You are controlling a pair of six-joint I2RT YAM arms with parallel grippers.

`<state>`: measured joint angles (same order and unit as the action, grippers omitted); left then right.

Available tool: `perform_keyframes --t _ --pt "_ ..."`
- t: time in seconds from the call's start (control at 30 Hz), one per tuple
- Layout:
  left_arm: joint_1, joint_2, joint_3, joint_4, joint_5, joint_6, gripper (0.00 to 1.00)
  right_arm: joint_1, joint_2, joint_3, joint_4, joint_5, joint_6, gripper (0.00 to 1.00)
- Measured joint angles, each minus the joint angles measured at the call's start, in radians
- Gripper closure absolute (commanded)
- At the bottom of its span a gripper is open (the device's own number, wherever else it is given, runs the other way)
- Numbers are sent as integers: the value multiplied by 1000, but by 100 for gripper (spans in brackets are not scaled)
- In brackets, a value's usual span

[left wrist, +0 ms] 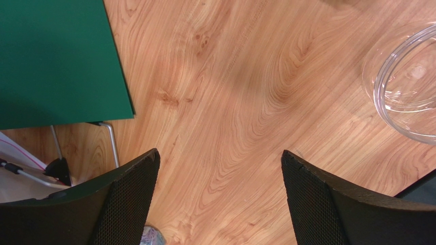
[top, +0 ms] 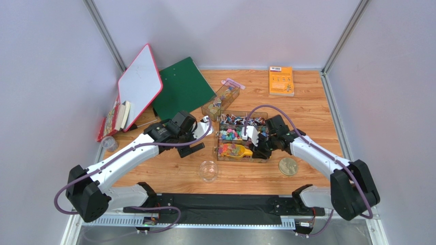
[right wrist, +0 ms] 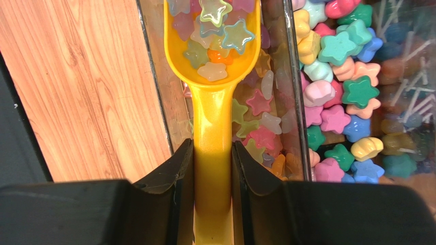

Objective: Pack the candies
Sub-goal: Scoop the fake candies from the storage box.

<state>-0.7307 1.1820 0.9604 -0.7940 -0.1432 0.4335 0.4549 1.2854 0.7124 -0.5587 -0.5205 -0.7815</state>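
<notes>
The right fingers [right wrist: 174, 178] are clenched on the handle of the yellow scoop [right wrist: 212, 122], one on each side and both touching it. The scoop's bowl lies inside the clear box [right wrist: 153, 76], in the compartment nearest the near edge of the worktop [top: 317, 112]. The bowl holds a small heap of candies [right wrist: 220, 30]: translucent stars in pale blue, yellow, orange and pink. More of the same stars lie loose under and beside the scoop. Across the divider, the next compartment is packed with opaque stars and shell shapes in green, pink, blue and yellow. The compartment past that holds darker sweets on white sticks, too blurred to tell apart.

The left fingers [left wrist: 128, 204] are spread wide and grasp nothing. They hover over bare wood just left of the box, with a corner of the green folder [left wrist: 56, 56] on one side and the clear round jar [left wrist: 404, 87] on the other.

The box sits about mid-worktop. The jar stands near the near edge, just left of the box, and the gold lid [top: 288, 166] lies near the same edge to the right. A smaller clear box [top: 220, 99] stands behind the main one. An orange book [top: 281, 80] lies at the far edge. A whiteboard [top: 139, 84] leans in the far left corner, beside the folder.
</notes>
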Motion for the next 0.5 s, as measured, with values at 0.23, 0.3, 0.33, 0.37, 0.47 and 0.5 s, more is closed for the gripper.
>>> perform_keyframes --t 0.23,0.3,0.33,0.37,0.47,0.5 --pt "0 2 17 -2 -8 19 7 -21 -102 -43 31 -18 5 100" --pt "0 6 21 -2 -10 26 7 -27 -135 -49 33 -24 6 100" --pt "0 9 24 -2 -13 28 7 -30 -149 -51 42 -24 6 100" --pt "0 13 29 -3 -15 32 7 -33 -166 -55 49 -26 5 100" --pt "0 21 41 -5 -21 43 7 -38 -204 -68 58 -34 4 100" --pt "0 24 48 -9 -24 46 7 -42 -217 -77 64 -39 4 100"
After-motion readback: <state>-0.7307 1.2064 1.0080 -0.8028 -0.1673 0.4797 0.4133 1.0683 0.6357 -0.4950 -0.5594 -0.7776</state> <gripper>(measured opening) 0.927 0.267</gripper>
